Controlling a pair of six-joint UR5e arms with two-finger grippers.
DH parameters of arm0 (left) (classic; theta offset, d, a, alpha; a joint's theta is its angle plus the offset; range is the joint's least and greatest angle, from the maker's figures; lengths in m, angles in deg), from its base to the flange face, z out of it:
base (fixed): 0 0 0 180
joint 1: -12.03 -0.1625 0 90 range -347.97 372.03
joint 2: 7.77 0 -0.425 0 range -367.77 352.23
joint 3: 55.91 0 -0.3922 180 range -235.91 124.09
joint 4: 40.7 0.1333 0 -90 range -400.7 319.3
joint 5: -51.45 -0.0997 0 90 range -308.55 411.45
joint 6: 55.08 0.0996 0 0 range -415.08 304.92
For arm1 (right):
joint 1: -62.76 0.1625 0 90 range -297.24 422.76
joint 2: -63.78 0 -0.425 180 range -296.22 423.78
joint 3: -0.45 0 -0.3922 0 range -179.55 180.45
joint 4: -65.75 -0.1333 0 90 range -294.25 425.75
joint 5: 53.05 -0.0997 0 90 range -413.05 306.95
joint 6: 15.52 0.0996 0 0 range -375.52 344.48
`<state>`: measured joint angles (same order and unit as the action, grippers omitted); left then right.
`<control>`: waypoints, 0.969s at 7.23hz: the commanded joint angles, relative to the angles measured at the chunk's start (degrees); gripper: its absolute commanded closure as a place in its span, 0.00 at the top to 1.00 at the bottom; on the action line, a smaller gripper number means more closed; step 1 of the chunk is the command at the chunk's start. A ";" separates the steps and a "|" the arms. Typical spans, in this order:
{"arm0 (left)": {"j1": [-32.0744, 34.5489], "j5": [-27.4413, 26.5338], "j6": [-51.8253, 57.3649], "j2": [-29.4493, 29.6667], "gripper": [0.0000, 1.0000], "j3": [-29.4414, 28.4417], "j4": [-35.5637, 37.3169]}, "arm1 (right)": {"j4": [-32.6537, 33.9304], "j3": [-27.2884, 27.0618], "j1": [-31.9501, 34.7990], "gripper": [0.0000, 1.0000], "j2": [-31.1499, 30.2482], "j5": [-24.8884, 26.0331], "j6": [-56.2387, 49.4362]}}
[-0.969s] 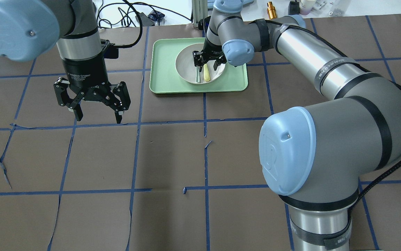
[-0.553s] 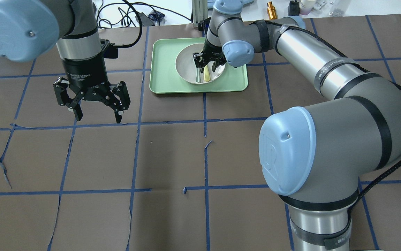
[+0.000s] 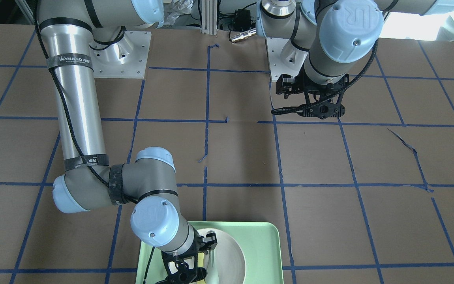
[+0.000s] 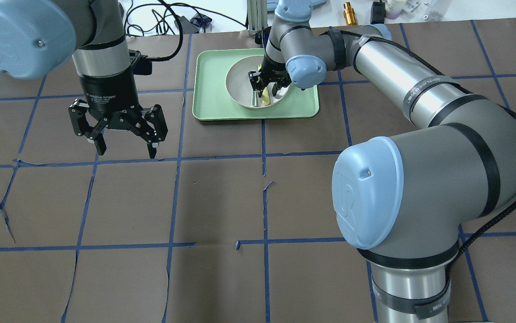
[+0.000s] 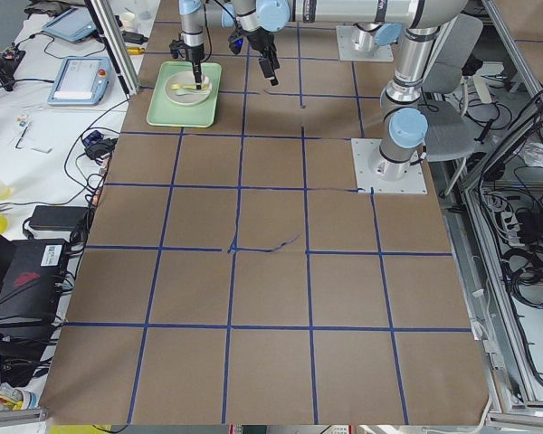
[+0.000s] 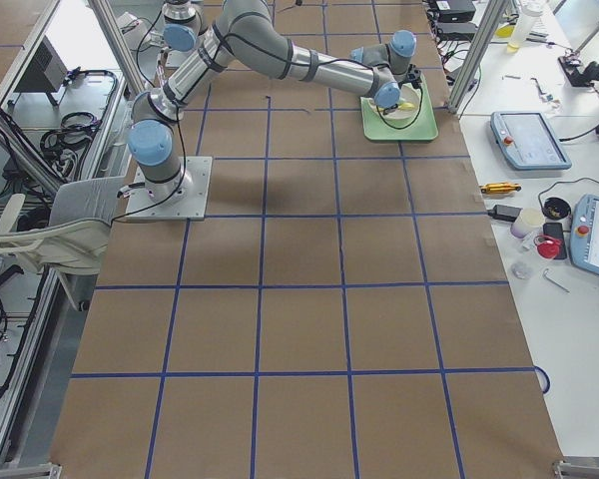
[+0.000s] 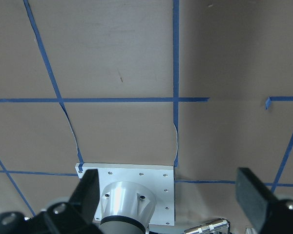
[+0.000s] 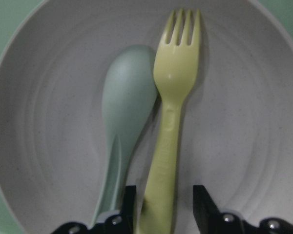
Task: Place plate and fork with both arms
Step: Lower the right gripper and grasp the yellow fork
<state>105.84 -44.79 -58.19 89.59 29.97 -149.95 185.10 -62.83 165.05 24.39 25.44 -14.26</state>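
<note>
Because the pale-yellow fork (image 8: 173, 126) lies in the white plate (image 8: 249, 146) touching the grey-green spoon (image 8: 124, 112), the right gripper (image 8: 163, 204), jaws seemingly parted astride its handle by the plate's rim, should pinch squarely and lift straight, while the left gripper (image 4: 127, 151) hangs spread wide, well apart from the plate.

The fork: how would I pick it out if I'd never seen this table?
Find the mint-green tray on the brown table; a white plate sits in it. Two utensils lie side by side in the plate: the fork is the pale-yellow one with tines, not the grey-green spoon beside it.
</note>
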 commanded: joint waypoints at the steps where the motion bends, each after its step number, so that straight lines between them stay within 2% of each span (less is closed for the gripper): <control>1: -0.03 0.00 0.03 -0.32 1.00 0.08 0.00 | -0.33 -0.01 -0.07 0.00 0.02 -0.10 0.32; 4: -0.03 -0.18 0.21 -0.50 1.00 -0.01 0.00 | -1.82 -0.01 0.28 0.00 -1.47 -0.10 1.11; 5: -0.03 -0.18 0.21 -0.50 1.00 -0.10 0.00 | -5.05 0.08 0.46 0.00 -4.09 -0.18 2.42; 7: -0.03 -0.18 0.21 -0.85 1.00 0.07 0.00 | -5.26 0.34 0.29 0.00 -6.56 -0.02 4.79</control>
<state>105.81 -44.96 -57.99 88.89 29.92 -149.95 180.26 -62.70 165.43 19.39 24.90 -10.74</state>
